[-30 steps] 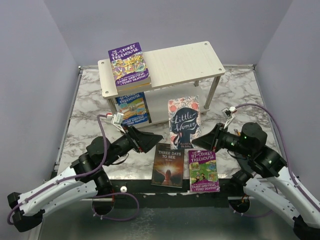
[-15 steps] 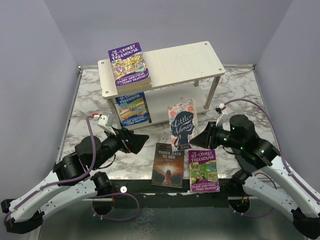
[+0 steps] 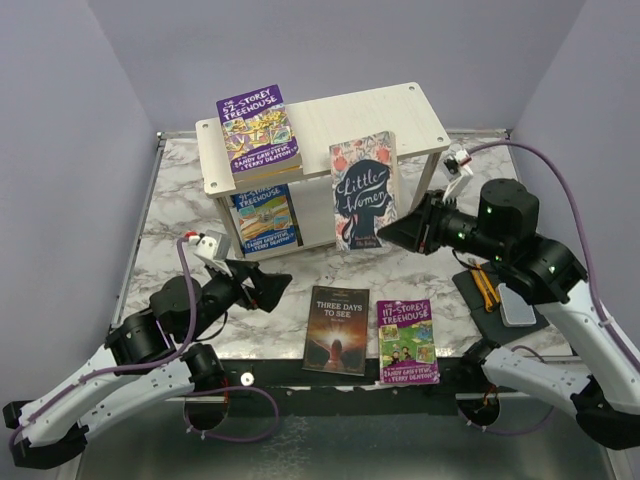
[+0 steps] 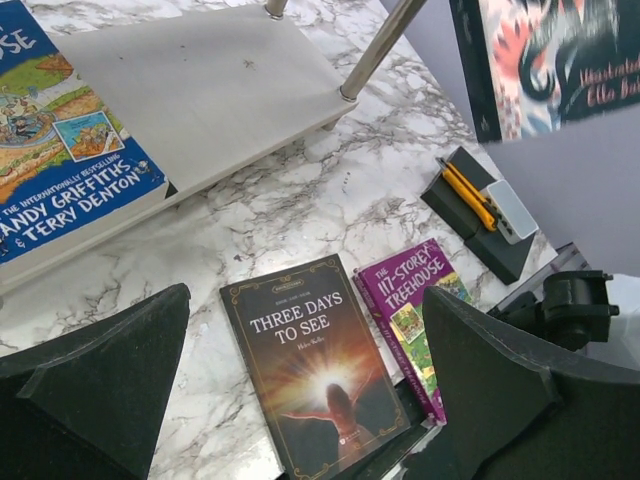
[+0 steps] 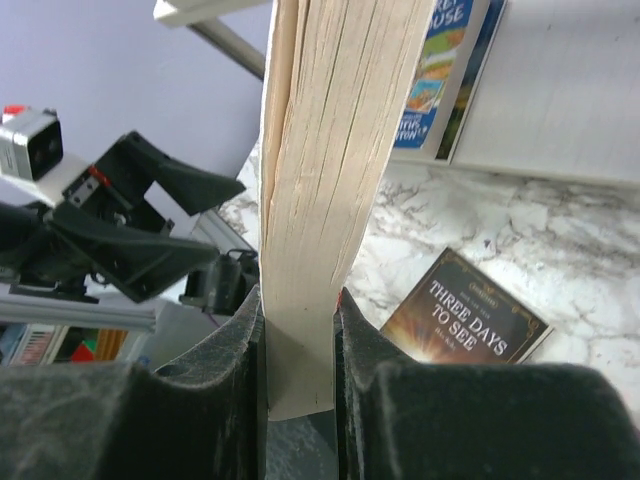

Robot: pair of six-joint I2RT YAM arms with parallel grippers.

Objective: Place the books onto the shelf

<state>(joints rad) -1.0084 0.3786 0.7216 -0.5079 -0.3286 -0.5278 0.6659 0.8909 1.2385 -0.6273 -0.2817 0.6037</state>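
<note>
Your right fingers (image 5: 225, 345) are clamped on Little Women (image 3: 363, 190), held aloft before the shelf (image 3: 400, 115). Your left fingers (image 4: 100, 370) stand wide apart, empty, over the surface (image 3: 170, 230).

The right gripper (image 3: 388, 235) is held high before the shelf (image 3: 372, 120), clamped on a book (image 3: 362, 190); the left gripper (image 3: 275, 290) is spread wide, lower, leftward.

table (image 3: 170, 230): white marble, grey veining. shelf (image 3: 380, 120): pale whitewashed wood grain. 52-Storey Treehouse (image 3: 258, 130): purple cover, yellow cartoon art. lower-tier Treehouse (image 3: 263, 215): blue, white lettering. Little Women (image 3: 362, 190): dark silhouette, pink-red florals around it, cream page edges. Three Days to See (image 3: 337, 330): dark brown, orange glow. 117-Storey Treehouse (image 3: 406, 340): purple, green cartoon panel. walls (image 3: 60, 150): lilac. cables (image 3: 190, 290): purple.
</note>
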